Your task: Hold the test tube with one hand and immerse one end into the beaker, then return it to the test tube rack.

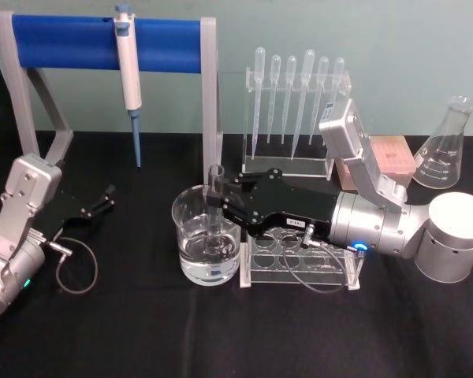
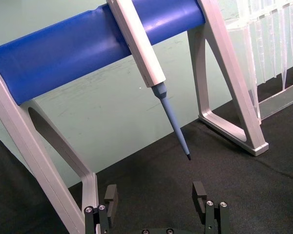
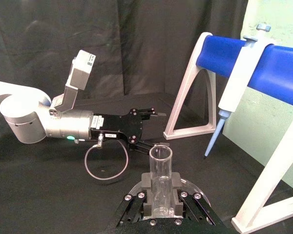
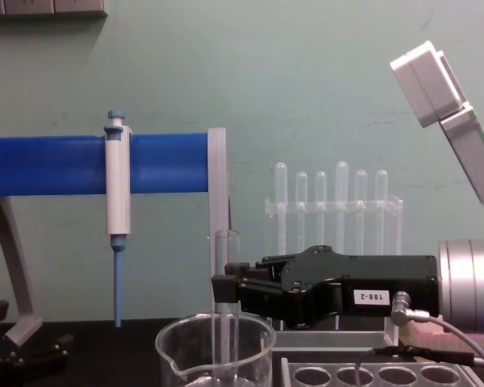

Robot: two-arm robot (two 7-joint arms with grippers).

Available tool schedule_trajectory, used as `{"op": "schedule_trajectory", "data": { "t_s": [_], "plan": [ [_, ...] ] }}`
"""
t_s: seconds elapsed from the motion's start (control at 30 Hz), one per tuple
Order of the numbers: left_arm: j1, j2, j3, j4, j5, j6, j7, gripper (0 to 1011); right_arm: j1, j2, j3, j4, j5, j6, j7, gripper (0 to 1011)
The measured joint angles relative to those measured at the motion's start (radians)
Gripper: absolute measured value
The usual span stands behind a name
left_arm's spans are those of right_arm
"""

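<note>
The right arm's black two-jawed gripper (image 1: 215,198) is clamping a long clear glass test tube (image 1: 214,172) near its top, holding its long axis vertical. The tube's rounded lower end is standing inside the wide clear glass beaker (image 1: 183,228), apparently dipping into the water. The arm is reaching in level from the robot's right, over the clear rack with round holes (image 1: 335,272) just beside the beaker. Returning the tube likely means lifting straight up, then shifting right. The left gripper (image 1: 104,198) is resting well apart, jaws spread, empty.
</note>
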Motion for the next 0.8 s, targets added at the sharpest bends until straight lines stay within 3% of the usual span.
{"op": "schedule_trajectory", "data": {
  "t_s": [0.8],
  "plan": [
    [0.0, 0.0, 0.0, 0.0, 0.0, 0.0, 0.0, 1000, 0.0, 0.0, 0.0, 0.0, 0.0, 0.0, 0.0, 233]
  ]
}}
